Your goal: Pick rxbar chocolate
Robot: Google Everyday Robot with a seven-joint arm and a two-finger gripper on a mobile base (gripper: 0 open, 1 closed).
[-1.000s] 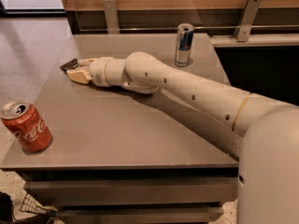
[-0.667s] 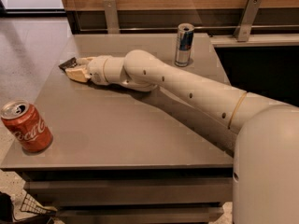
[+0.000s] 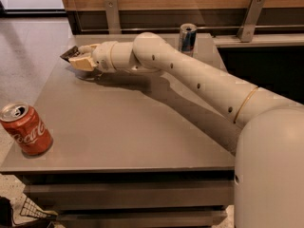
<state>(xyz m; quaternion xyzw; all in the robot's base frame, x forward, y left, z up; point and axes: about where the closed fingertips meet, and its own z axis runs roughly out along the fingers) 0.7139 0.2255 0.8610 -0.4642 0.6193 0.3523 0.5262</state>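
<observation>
Gripper (image 3: 78,57) sat in the upper left of the frame, over the far left corner of the grey table (image 3: 133,127). Its fingers were clamped narrow on the rxbar chocolate (image 3: 69,54). The dark wrapper end stuck out past the fingertips toward the left edge, tilted. Couldn't tell whether the bar touched the tabletop; a shadow lay just below the gripper.

The arm (image 3: 190,75) ran diagonally from lower right to upper left and covered the base of a slim silver-blue can (image 3: 187,36) standing upright at the table's far edge. A red Coca-Cola can (image 3: 27,129) stood upright at the near left corner, well apart from the gripper. Two metal brackets (image 3: 112,14) (image 3: 250,14) on a wooden panel were behind the table. A wire basket (image 3: 33,209) was at the bottom left.
</observation>
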